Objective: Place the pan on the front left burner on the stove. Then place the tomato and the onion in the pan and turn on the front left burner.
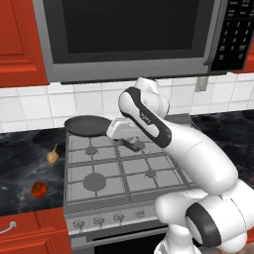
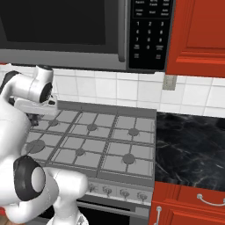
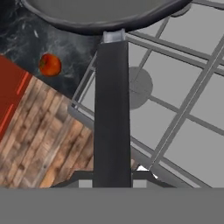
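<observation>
Our gripper [image 3: 112, 181] is pinched on the long black handle of the pan [image 3: 105, 13], jaws pressed against its sides near the free end. From the hand view, the handle runs straight away from us toward 12 o'clock, and the dark round bowl sits at the far end of it, so the pan's long axis lies in line with the hand.

In the left base view the pan [image 1: 85, 125] appears to hang above the rear left corner of the stove [image 1: 124, 163], at about 10 o'clock from the stove's middle, partly over the dark counter edge. Whether it touches the grate we cannot tell.

The front left burner [image 1: 93, 182], the widest grey disc, lies toward 6 o'clock from the pan in that view, nearer the knob row. We judge the coming move turns on this: the bowl must travel forward along the left column of grates until it centres over that disc, then come down.

The onion [image 1: 53, 156] rests on the counter just left of the stove, and the tomato [image 1: 38, 189] lies nearer the front, at roughly 7 o'clock from the onion. Both remain for later.
</observation>
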Motion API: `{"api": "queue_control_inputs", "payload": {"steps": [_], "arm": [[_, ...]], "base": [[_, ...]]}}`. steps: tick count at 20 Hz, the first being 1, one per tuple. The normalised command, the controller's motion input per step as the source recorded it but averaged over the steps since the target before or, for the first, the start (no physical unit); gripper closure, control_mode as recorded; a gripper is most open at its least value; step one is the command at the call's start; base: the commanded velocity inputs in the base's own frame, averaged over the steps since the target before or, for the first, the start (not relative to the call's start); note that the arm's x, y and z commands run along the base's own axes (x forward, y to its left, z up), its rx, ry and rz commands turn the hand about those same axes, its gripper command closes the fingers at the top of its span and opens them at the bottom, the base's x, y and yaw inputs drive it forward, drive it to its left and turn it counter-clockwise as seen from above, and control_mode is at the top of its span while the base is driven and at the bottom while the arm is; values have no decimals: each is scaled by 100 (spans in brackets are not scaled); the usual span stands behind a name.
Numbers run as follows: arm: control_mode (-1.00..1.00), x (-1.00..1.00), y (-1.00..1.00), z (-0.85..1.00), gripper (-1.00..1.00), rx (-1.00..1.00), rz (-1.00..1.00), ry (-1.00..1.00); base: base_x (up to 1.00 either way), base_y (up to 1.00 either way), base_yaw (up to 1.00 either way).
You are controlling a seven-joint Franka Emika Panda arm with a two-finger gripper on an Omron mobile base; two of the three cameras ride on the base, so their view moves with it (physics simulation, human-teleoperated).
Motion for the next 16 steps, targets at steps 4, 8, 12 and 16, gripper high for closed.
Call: {"api": "queue_control_inputs", "payload": {"steps": [4,8,12,16], "arm": [[-100,-32,-60,1,100,0,11,-5],[-100,-26,-42,0,100,2,15,-10],[-100,-7,-34,0,100,4,21,-13],[-100,3,-26,0,100,2,27,-12]], "base": [[0,0,0],[0,0,0],[0,0,0],[0,0,0]]}}
